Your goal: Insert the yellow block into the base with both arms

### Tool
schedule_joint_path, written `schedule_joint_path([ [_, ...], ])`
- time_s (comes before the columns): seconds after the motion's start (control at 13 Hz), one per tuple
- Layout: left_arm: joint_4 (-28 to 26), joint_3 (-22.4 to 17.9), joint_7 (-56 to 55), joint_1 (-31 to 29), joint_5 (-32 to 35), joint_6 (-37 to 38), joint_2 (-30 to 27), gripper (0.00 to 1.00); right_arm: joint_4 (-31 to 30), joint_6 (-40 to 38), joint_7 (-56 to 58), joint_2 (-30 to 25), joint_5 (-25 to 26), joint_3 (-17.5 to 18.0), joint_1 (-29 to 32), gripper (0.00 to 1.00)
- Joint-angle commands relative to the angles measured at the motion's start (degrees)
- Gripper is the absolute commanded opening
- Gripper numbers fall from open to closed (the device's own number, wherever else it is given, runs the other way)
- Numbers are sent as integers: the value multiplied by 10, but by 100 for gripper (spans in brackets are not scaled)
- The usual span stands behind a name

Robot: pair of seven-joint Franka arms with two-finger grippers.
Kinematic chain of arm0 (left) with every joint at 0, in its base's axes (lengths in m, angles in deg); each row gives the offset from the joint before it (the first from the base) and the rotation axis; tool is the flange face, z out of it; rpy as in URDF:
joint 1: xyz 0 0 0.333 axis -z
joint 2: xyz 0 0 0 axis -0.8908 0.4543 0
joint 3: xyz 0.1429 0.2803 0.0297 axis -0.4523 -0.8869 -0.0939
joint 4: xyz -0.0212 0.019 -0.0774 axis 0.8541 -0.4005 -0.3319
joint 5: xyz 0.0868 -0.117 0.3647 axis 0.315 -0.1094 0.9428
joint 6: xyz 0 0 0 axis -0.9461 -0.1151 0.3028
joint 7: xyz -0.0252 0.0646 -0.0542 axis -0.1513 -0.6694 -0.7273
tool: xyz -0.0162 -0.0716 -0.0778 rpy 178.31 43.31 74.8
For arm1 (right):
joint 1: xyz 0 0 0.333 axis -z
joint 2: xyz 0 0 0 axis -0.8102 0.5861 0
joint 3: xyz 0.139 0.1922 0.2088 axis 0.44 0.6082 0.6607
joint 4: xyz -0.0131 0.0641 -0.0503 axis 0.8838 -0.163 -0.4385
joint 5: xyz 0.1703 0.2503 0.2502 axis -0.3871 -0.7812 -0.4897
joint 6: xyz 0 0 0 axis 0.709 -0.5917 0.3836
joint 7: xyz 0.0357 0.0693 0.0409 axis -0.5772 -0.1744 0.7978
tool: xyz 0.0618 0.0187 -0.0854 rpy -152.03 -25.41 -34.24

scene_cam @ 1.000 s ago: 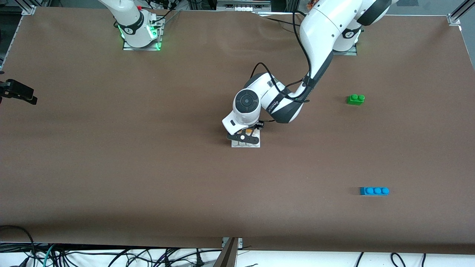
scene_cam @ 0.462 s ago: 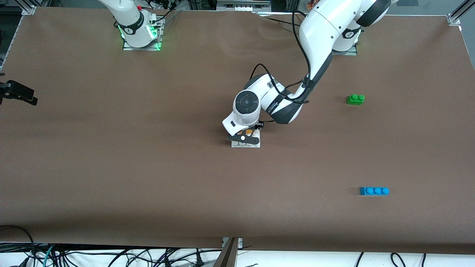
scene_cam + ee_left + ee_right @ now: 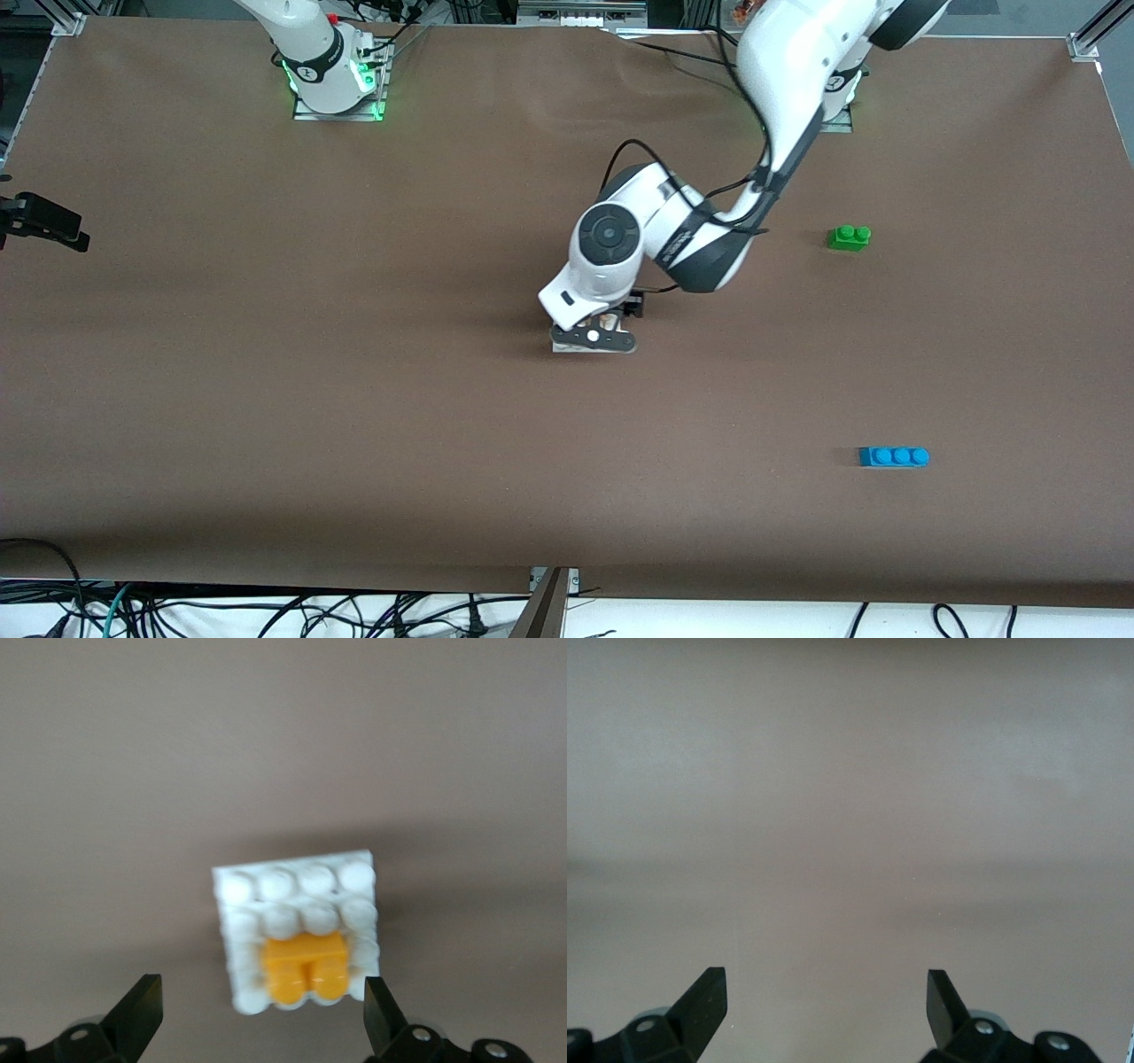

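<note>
Left wrist view: left end effector wide open, empty, over yellow block seated on base; right end effector open, empty.

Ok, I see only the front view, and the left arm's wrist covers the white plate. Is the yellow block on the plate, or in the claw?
Observer: On the plate. The left wrist view shows the yellow block sitting on the white plate, in an inner row of its studs.
Operator: And is the left claw open?
Observer: Yes. The left claw is open above the plate, one finger on each side of the block, touching neither.
Operator: And the right claw?
Observer: The right claw is open too, over the brown table; that arm waits.
</note>
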Motion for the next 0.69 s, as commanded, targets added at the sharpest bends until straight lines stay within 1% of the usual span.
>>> schedule_joint_path([
  [0.0, -18, 4, -1, -66, 3, 69, -96, 100, -6, 4, 9, -6, 6, 2, 6, 100],
  [0.31, -16, 6, 7, -173, 2, 170, -179, 100, -6, 4, 9, -6, 5, 3, 7, 100],
  [0.38, -16, 7, 36, -199, 2, 196, -202, 100, -6, 5, 9, -6, 5, 3, 7, 100],
  [0.46, -16, 6, 91, -219, -9, 222, -221, 100, -6, 4, 9, -6, 5, 3, 7, 100],
  [0.62, -26, -3, 199, -256, -37, 238, -245, 100, -6, 4, 9, -6, 5, 3, 7, 100],
])
